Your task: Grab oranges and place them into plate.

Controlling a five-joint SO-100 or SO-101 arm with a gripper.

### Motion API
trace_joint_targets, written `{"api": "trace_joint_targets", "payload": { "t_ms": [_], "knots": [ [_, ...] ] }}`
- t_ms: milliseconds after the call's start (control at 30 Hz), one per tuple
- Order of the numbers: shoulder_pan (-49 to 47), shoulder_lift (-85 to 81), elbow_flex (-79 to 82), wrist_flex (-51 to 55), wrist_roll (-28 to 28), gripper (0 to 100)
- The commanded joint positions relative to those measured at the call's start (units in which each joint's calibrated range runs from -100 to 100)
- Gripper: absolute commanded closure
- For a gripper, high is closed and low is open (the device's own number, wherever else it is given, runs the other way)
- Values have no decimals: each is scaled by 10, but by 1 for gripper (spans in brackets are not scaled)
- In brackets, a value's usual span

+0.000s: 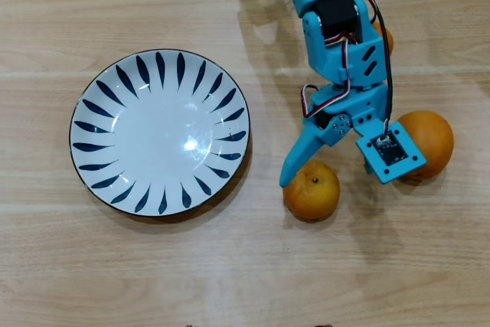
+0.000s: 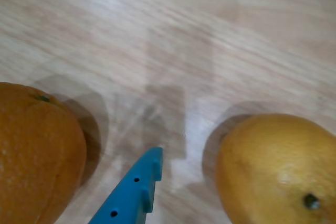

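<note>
One bench [image 1: 92, 281] of pale wood carries everything you are working with. One plate [image 1: 115, 82], white with dark blue strokes round its rim, lies at the left of the overhead view with nothing on it. Your blue arm [image 1: 337, 44] reaches down from the top edge, and its pincer [image 1: 325, 178] hangs between two fruits with nothing in its grip; one long finger [image 1: 302, 155] points down-left, its tip just beside the yellower orange, though you cannot tell whether it touches. The pincer stands wide open. Three oranges lie on the bench, well apart from the plate: the largest orange [image 1: 430, 139] at right, the yellower orange [image 1: 312, 191] with its dark stem dot, and a third orange [image 1: 383, 37] mostly hidden behind the arm. Only the overhead view shows you the plate and that third fruit; the wrist view shows the fingertip [image 2: 144, 174] over bare wood between the two oranges, clear of both.
</note>
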Motion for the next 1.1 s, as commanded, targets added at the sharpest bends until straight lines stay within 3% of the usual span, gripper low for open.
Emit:
{"api": "trace_joint_targets", "payload": {
  "t_ms": [0, 367, 1067],
  "knots": [
    [1, -30, 99, -142, -12, 47],
    [28, -23, 135, -176, -6, 48],
    [47, 69, 41, -176, -6, 50]
  ]
}}
